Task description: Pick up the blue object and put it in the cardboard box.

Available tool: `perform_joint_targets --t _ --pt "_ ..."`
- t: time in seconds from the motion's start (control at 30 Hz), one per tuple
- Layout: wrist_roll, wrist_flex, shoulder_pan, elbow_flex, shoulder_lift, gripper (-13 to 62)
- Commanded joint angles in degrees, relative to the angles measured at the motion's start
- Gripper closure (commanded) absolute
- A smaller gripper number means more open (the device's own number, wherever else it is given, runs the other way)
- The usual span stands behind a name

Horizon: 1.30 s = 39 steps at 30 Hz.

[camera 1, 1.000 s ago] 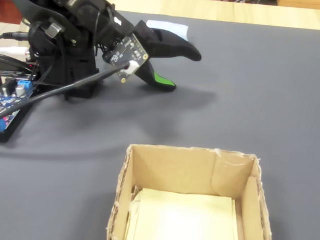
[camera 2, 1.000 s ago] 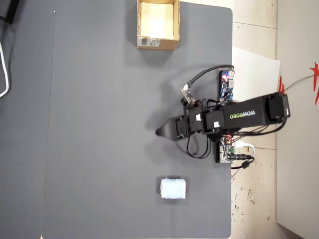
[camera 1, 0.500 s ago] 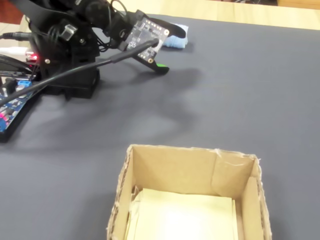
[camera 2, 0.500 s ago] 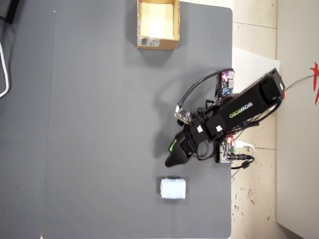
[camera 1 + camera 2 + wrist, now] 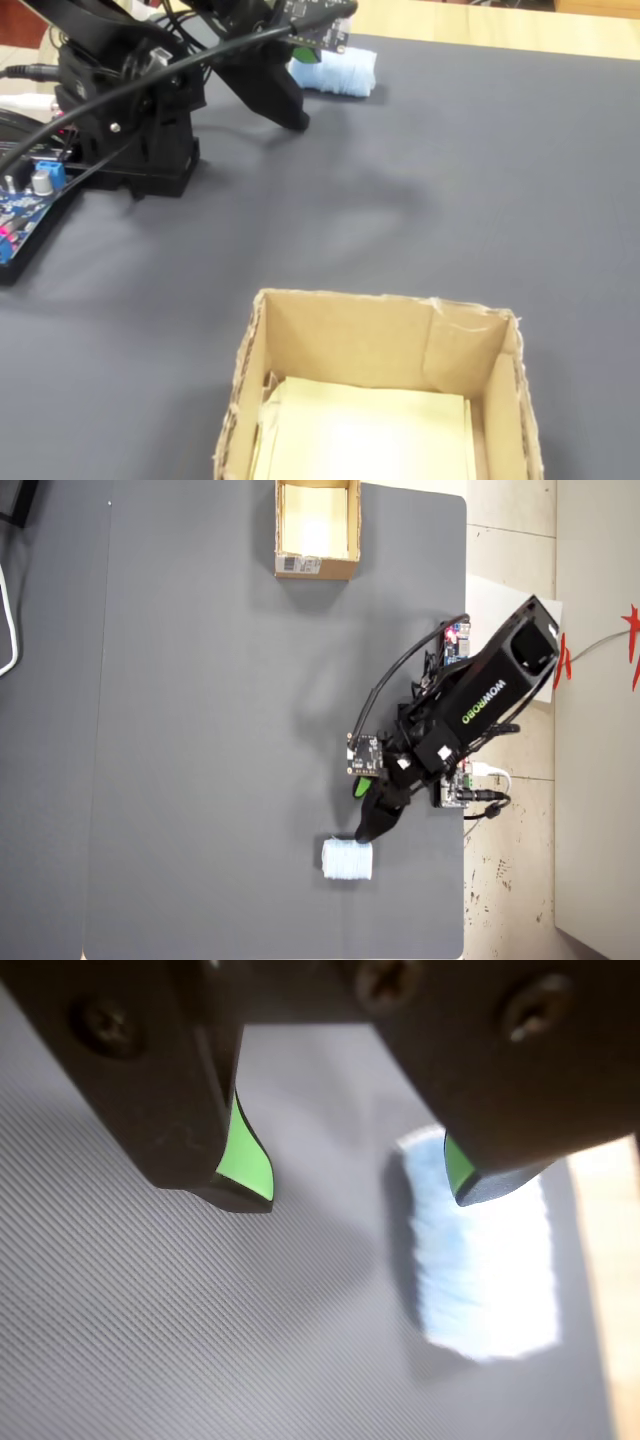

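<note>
Hovering above the dark grey tabletop [image 5: 200, 730], the black hand [image 5: 360, 1195] has its green-padded jaws spread apart, empty. The small pale-blue ribbed roll [image 5: 347, 859] lies on its side just beyond the fingertips, under one tip in the wrist view. The open tan cardboard box [image 5: 316, 565] sits well apart, at the overhead view's top edge.

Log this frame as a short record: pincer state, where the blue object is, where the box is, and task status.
pincer: open, jaws apart, holding nothing
blue object: lying on the dark mat, just beyond the pincer tips in the overhead view; under one jaw tip in the wrist view
cardboard box: at the mat's far edge in the overhead view, no blue object inside
contact: cannot tell
task status: object not yet grasped
</note>
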Motion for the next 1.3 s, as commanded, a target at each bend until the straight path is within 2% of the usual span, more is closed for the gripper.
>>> perform_joint_targets --t 0.0,0.47,0.57,0.63,0.8,0.93,1.27 --pt "4.6 5.7 -1.2 -6.7 2.0 16.5" --pt "4.0 28.7 -3.3 -35.2 -18.2 16.4" --pt "-5.4 31.6 -6.7 -45.6 -25.8 16.4" --pt "-6.9 32.3 -7.5 -48.3 -28.1 16.4" --pt "-9.7 31.2 -9.1 -49.7 -32.3 16.4" --pt "-10.3 24.2 -9.0 -45.1 -36.5 16.3" --pt "-4.7 9.6 -6.2 -38.1 -41.3 16.4"
